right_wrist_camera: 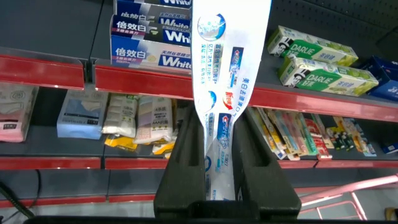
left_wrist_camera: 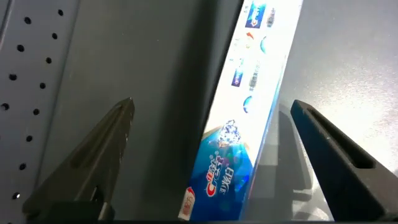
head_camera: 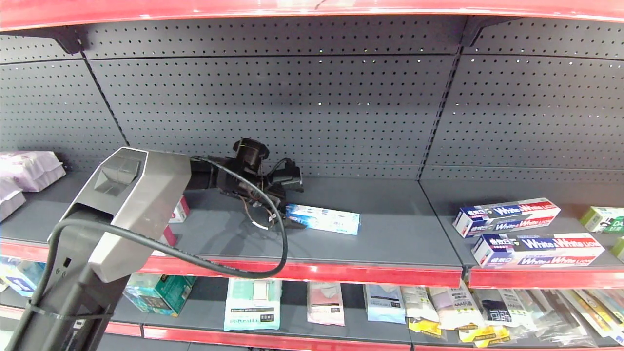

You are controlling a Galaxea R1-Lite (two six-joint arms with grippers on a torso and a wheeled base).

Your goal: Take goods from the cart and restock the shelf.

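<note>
My left gripper point(head_camera: 285, 215) point(left_wrist_camera: 211, 106) stands spread wide, dark wedge-shaped fingers either side of the long blue glossy cardboard toothpaste box point(head_camera: 324, 219) point(left_wrist_camera: 239, 137) lying flat on the matte grey metal shelf point(head_camera: 390, 229). My right gripper point(right_wrist_camera: 219, 118) pinches a white-and-blue glossy carton point(right_wrist_camera: 227, 50).

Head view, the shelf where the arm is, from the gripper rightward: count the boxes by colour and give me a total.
Light blue box: 1
White-red-blue boxes: 2
Green boxes: 2, both cut off by the picture's edge
Total: 5
</note>
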